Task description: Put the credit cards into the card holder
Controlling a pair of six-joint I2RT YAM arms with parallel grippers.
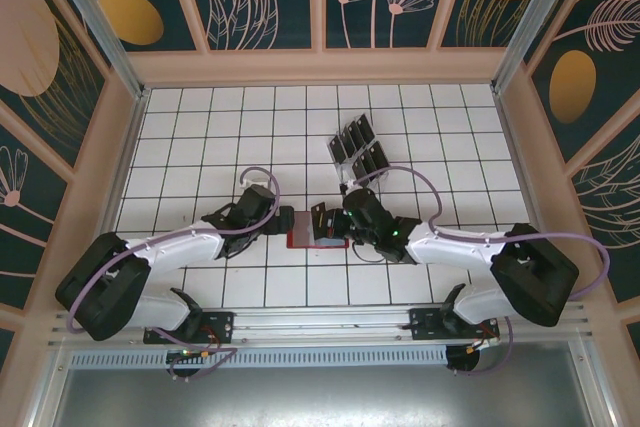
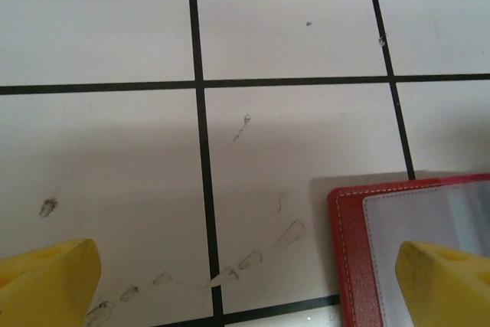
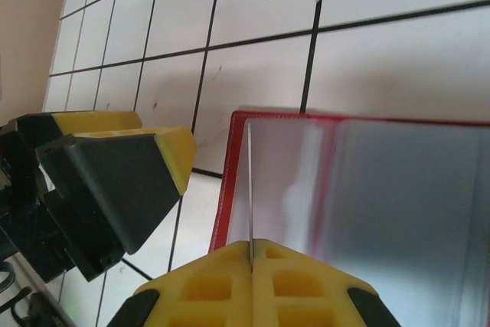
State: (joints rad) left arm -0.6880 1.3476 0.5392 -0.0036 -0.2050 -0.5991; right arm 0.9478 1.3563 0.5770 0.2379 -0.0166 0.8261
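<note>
Your widest reference is the white gridded table [image 1: 200, 147]. Toward its far side stands the clear slotted rack [image 1: 345, 162], with a row of black cards [image 1: 358, 145] waiting in it. The red wallet [image 1: 303, 240] lies open and flat near the middle of the table, well apart from the rack and right between your two arms.

Your left gripper [image 2: 245, 285] is spread wide and holds nothing. In its wrist view one finger hangs over the wallet's corner page and the other over bare table. Whether that finger is pressing the page down, you cannot tell from here.

Your right gripper [image 3: 251, 254] is clamped on a single card [image 3: 250, 181]. Its wrist view shows the card edge-on, as a thin upright line rising from between the yellow fingers, over the left part of the grey-blue lining just inside the red border. Whether its leading edge has entered a pocket is not clear.

You look to be at the insertion step for this card, with the rest of the job ahead, since the rack is far from emptied.

Your next move calls for tipping the card flatter, so its leading edge meets a pocket mouth rather than the lining. Then slide it in along the pocket. Have the left finger pin the wallet, or it will likely skate across the smooth table.
</note>
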